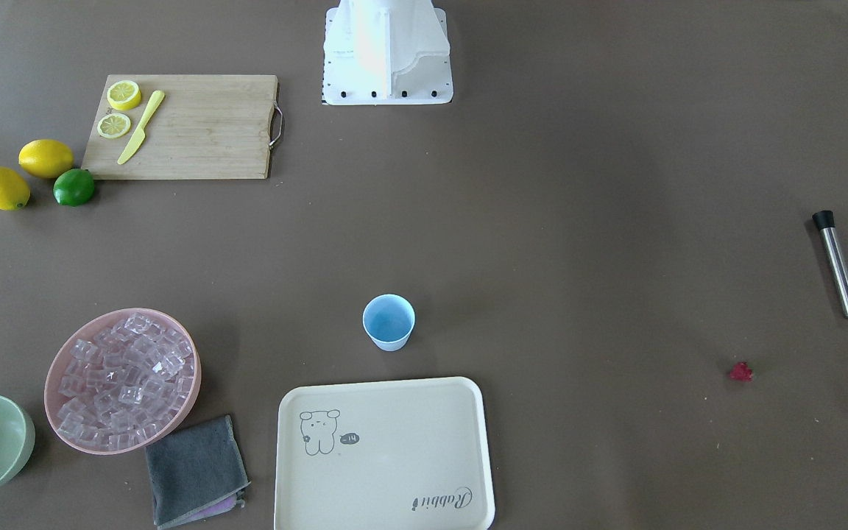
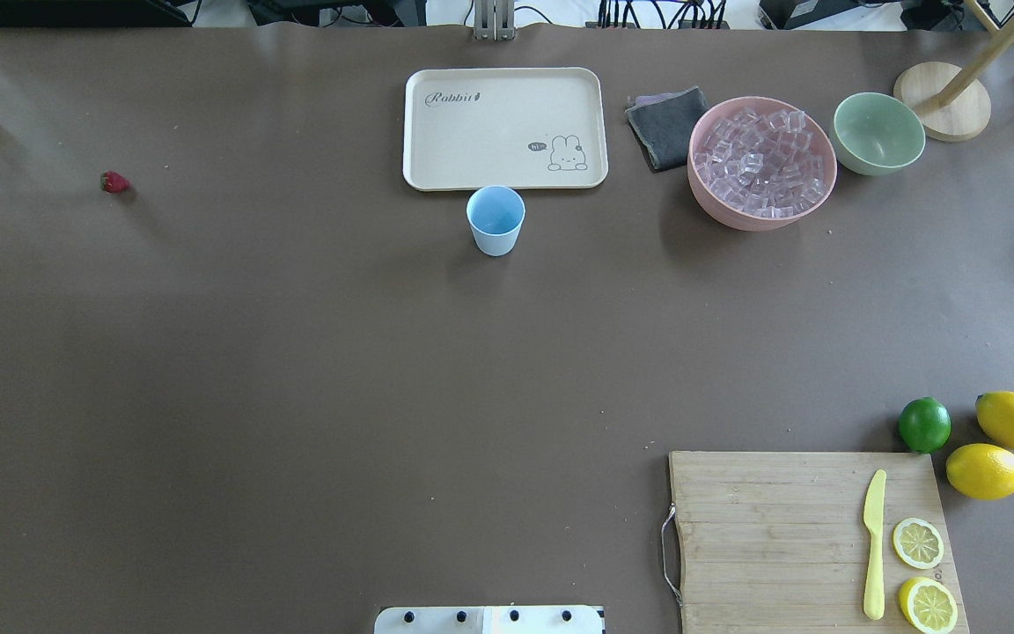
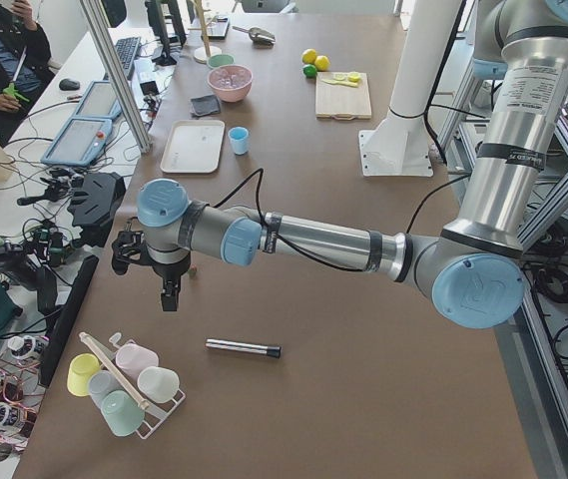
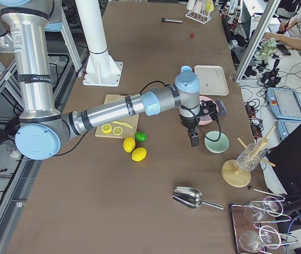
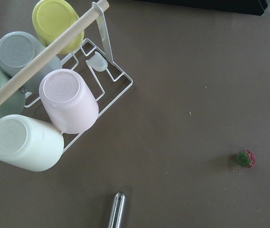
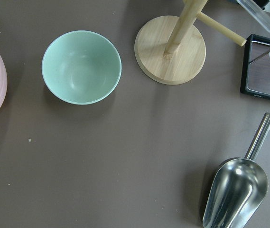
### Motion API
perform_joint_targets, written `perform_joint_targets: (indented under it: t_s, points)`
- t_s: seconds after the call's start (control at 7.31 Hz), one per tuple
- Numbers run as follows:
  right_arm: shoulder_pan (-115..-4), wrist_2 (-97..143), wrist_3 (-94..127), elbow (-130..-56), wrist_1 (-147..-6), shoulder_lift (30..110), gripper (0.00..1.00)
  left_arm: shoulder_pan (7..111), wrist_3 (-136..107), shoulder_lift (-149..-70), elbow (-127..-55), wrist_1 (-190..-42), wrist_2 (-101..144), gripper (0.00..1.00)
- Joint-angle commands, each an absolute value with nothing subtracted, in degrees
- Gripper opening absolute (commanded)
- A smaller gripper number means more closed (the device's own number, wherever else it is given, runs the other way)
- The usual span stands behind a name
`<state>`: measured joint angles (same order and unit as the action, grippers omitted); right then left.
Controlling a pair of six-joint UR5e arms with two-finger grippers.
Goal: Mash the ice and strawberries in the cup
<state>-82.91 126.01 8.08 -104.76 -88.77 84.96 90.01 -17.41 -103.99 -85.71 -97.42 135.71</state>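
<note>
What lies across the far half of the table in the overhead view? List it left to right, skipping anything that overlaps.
strawberry → cup → grey cloth → pink bowl of ice → green bowl → wooden stand base. The tray overlaps the cup, so it is left out.

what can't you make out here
- Left end effector, right end effector: shown only in side views.
- Ice: lower cubes hidden by upper ones, overhead view.
- Steel rod: cut off by left wrist view's bottom edge.
</note>
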Motion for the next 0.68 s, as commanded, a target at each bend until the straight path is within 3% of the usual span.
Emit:
perform_joint_targets:
  t_s: [0.0, 0.55]
  points:
    - [-82.9, 125.5, 8.2, -104.8, -88.8, 84.9, 1.00, 89.9, -17.5, -104.7, -85.7, -97.3, 135.9, 0.98]
    - [-82.9, 125.8, 8.3, -105.3, -88.8, 84.9, 1.00, 89.8, -18.1, -105.8, -85.1, -96.8, 136.1, 0.98]
